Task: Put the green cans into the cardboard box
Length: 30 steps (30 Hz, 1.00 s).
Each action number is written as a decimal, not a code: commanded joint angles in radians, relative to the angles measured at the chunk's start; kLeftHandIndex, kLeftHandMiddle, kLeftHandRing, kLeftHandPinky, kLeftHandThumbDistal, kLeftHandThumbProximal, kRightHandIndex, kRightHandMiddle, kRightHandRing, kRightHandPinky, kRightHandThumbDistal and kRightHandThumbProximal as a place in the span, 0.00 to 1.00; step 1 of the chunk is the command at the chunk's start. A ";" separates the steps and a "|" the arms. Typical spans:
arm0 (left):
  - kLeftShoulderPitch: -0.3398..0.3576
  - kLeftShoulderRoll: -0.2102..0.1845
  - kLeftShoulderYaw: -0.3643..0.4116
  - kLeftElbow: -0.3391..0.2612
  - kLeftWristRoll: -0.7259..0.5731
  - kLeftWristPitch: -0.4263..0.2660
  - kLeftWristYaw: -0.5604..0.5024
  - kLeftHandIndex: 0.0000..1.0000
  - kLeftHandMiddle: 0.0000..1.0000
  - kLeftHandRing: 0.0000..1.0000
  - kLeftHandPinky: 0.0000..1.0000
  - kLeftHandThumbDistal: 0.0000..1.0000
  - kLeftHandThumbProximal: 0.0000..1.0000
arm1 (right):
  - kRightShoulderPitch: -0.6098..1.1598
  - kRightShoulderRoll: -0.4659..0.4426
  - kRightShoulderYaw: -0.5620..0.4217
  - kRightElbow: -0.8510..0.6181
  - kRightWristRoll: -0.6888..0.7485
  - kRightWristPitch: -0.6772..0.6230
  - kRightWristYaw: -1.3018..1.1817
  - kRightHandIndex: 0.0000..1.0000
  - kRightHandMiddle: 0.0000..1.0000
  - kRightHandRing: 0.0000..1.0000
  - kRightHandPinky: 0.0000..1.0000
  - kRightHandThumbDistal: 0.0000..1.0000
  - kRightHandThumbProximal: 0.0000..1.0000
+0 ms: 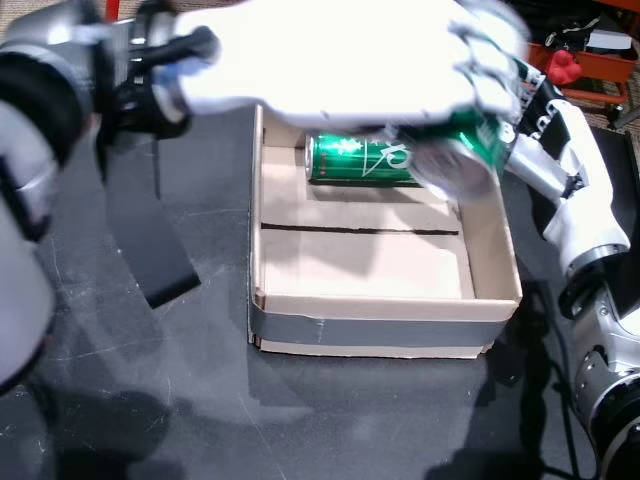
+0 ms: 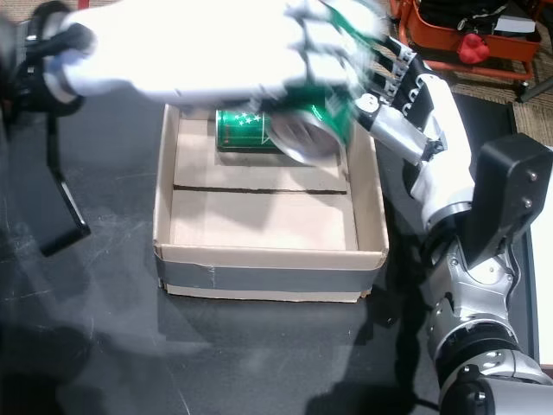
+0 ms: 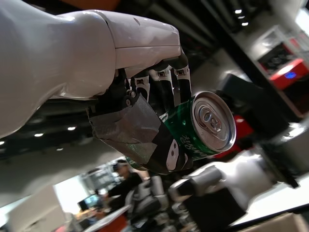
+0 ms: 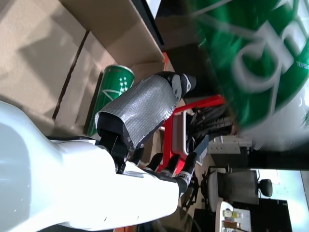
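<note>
The white five-finger left hand (image 1: 340, 55) grasps a green aluminium can (image 2: 315, 117), fingers wrapped round its side, silver lid (image 3: 213, 120) exposed, held above the far end of the open tape-banded cardboard box (image 1: 380, 330). A second green can (image 1: 355, 160) lies on its side inside the box against the far wall. The right hand (image 2: 406, 95) hangs just beyond the box's right wall, fingers spread, holding nothing.

Black tabletop (image 1: 350, 420), red cart (image 2: 484, 39), office chair (image 4: 236, 186), ceiling spotlights (image 3: 240, 17)
</note>
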 commanded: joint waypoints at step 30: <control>0.186 0.002 0.120 0.080 -0.307 -0.073 -0.467 0.31 0.37 0.42 0.41 0.32 0.00 | 0.020 -0.042 -0.118 -0.015 0.110 -0.120 -0.081 0.77 0.81 0.84 0.92 1.00 0.47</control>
